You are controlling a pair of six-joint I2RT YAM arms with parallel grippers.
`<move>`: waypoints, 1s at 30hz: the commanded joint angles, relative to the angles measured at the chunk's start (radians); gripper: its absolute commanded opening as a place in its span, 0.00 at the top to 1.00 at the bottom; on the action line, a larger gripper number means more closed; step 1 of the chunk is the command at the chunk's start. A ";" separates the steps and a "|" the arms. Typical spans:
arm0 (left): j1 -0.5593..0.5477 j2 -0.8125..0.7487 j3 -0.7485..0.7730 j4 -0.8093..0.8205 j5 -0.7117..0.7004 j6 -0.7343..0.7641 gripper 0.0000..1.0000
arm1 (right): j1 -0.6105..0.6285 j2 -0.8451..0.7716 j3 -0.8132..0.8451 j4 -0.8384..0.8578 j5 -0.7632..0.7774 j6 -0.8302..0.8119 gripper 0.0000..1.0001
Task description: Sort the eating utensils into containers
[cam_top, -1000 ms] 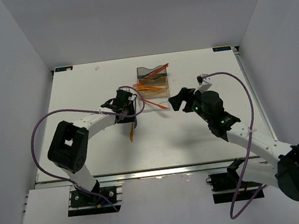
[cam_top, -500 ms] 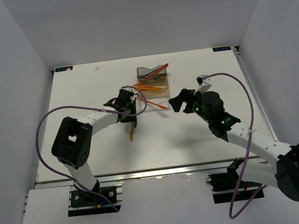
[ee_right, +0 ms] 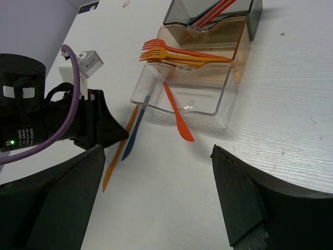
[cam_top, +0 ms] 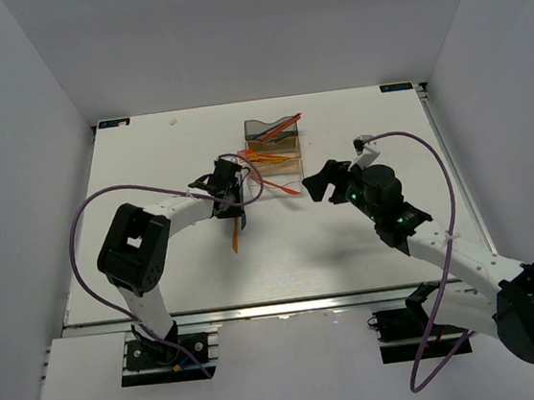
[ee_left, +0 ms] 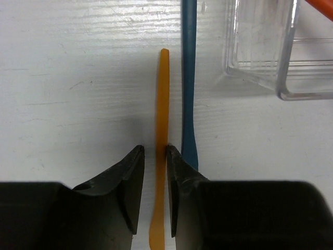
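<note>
Left gripper (ee_left: 155, 156) astride orange stick (ee_left: 163, 94), knife (ee_left: 188, 78) alongside

The left arm (cam_top: 167, 214) reaches from lower left toward centre frame, its left gripper (ee_left: 155, 153) pointed down with jaws a narrow gap apart, while the right gripper (cam_top: 321, 180), centre-right, hovers spread wide.

We see a robot lab: a white tabletop (cam_top: 351, 258) boxed by bare grey walls (cam_top: 13, 171), two cabled arms (cam_top: 177, 213) bolted at its near edge.
</note>
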 commanded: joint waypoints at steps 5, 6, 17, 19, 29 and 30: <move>-0.010 0.029 0.020 -0.023 -0.083 0.000 0.67 | -0.007 -0.037 -0.019 0.049 -0.021 0.004 0.12; -0.021 0.033 0.021 -0.031 -0.091 0.000 0.67 | -0.008 -0.038 -0.019 0.047 -0.024 0.003 0.12; -0.031 0.049 -0.136 -0.077 -0.074 -0.089 0.87 | -0.013 -0.064 -0.019 0.043 -0.076 0.017 0.12; -0.037 0.024 -0.189 -0.068 -0.068 -0.098 1.00 | -0.013 -0.068 -0.021 0.046 -0.108 0.024 0.12; -0.106 -0.414 -0.450 0.190 -0.043 -0.167 1.00 | -0.007 0.031 -0.042 0.145 -0.173 0.244 0.11; -0.114 -0.447 -0.463 0.225 -0.045 -0.160 1.00 | 0.004 0.056 -0.035 0.157 -0.170 0.265 0.11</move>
